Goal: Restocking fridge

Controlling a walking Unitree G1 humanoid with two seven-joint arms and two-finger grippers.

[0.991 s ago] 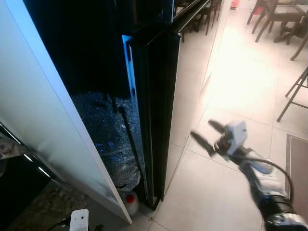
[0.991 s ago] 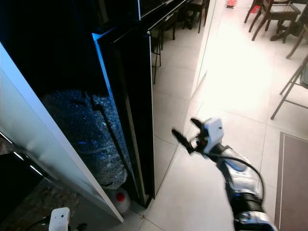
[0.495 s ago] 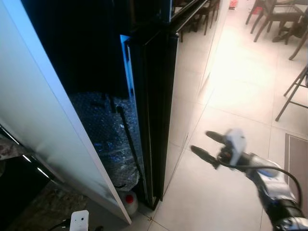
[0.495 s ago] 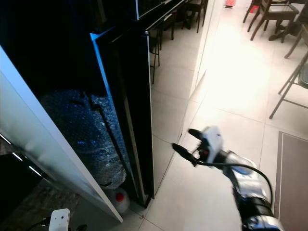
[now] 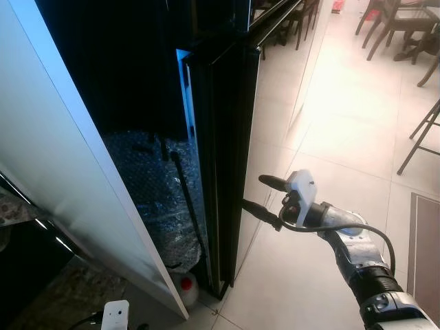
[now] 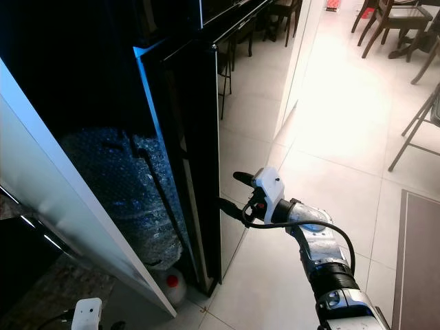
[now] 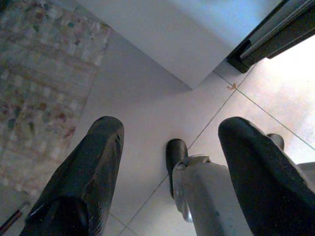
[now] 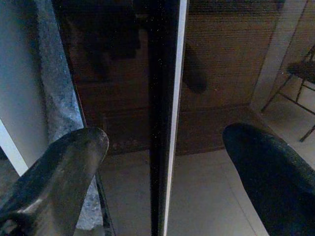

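The fridge stands shut, the gap beside it dark. A tall black glossy door (image 5: 230,137) is shut in the middle, and a white panel (image 5: 62,158) stands on the left. My right gripper (image 5: 256,192) is open at mid-height, its fingertips close to the black door's outer face. In the right wrist view the door's edge (image 8: 162,98) runs between the two spread fingers (image 8: 74,162). My left gripper (image 7: 170,130) hangs open over the floor tiles, holding nothing.
A bubble-wrapped bundle (image 5: 155,192) stands in the gap beside the fridge. A small red-capped bottle (image 5: 185,285) sits on the floor by the door's foot. Chairs (image 5: 399,27) stand far right, a mat (image 5: 426,234) lies right, and a patterned rug (image 7: 39,88) lies near my feet.
My right gripper has swung left across the tiles, from open floor up to the black door's face. The fridge doors stay as they were.
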